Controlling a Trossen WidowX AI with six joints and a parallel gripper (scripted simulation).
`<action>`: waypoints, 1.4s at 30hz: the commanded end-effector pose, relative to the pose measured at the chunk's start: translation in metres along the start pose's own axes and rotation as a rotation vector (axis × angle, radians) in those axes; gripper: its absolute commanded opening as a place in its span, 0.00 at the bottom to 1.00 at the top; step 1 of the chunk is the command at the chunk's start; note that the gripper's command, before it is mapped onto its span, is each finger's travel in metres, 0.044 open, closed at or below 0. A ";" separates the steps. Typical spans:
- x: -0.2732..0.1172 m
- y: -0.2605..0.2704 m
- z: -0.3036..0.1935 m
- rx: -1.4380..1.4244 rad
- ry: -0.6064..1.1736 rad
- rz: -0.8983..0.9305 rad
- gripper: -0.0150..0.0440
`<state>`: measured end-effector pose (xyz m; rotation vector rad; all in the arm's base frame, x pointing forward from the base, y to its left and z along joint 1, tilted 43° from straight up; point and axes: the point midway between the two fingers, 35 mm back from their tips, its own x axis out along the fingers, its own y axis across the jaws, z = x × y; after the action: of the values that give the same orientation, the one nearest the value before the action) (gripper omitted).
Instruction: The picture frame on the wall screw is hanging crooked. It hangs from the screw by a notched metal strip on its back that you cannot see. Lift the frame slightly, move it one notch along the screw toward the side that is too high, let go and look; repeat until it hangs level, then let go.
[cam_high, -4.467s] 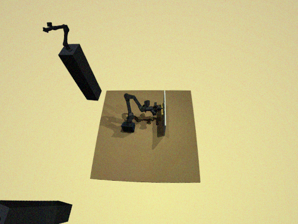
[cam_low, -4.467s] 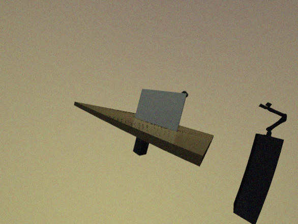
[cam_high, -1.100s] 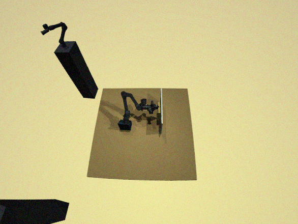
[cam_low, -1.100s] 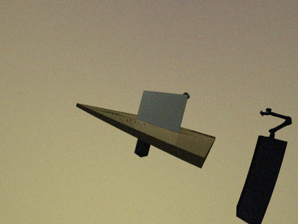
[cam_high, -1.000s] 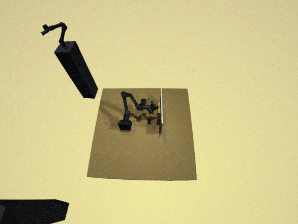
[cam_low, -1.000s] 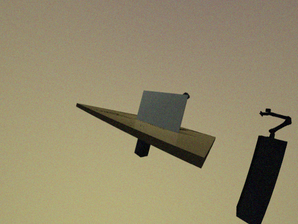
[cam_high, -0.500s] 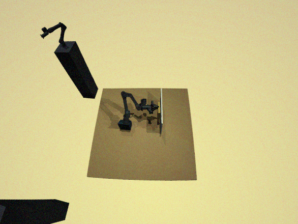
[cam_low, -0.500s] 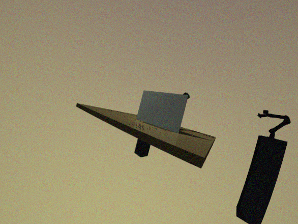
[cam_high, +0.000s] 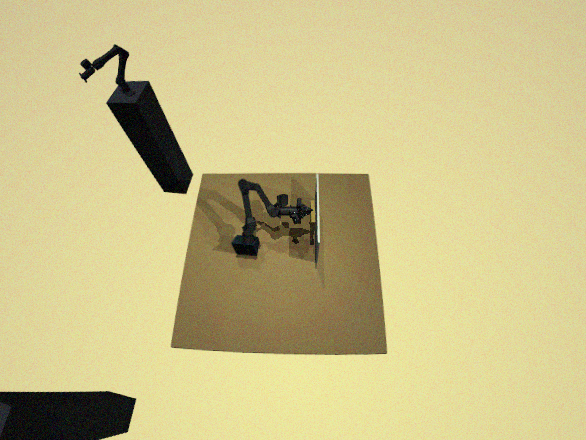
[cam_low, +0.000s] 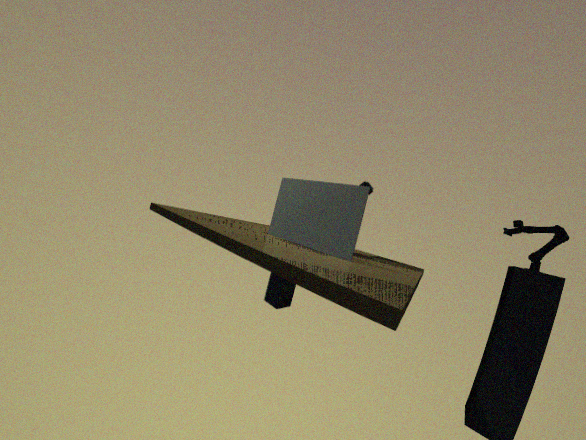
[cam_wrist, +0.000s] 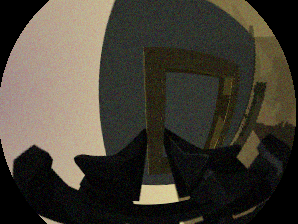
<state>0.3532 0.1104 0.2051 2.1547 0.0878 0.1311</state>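
The picture frame (cam_high: 313, 206) (cam_wrist: 155, 100), brown-yellow with an open middle, is in front of the upright grey-blue wall panel (cam_low: 320, 215) (cam_wrist: 125, 75). In the wrist view its left bar stands nearly upright and its top bar slopes down to the right; the lens bends the view, so I cannot tell how level it is. My gripper (cam_high: 310, 211) (cam_wrist: 154, 131) is shut on the left bar, low down, with one finger on each side. The screw and the notched strip are hidden. In the exterior view the panel hides the frame and gripper.
The panel stands on a brown table top (cam_high: 275, 310) (cam_low: 390, 287). My arm's base (cam_high: 245, 246) is left of the panel in the top view. A second arm (cam_high: 121, 62) (cam_low: 547, 245) stands apart on a tall dark pillar (cam_high: 155, 140) (cam_low: 515, 350). Another dark block (cam_high: 65, 415) is at lower left.
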 end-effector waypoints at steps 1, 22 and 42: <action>0.000 0.002 0.001 0.008 -0.005 0.014 0.25; 0.000 -0.004 0.000 0.001 0.000 0.002 0.25; 0.000 -0.004 0.000 0.100 -0.001 0.002 0.25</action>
<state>0.3537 0.1122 0.2010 2.2372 0.0899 0.1255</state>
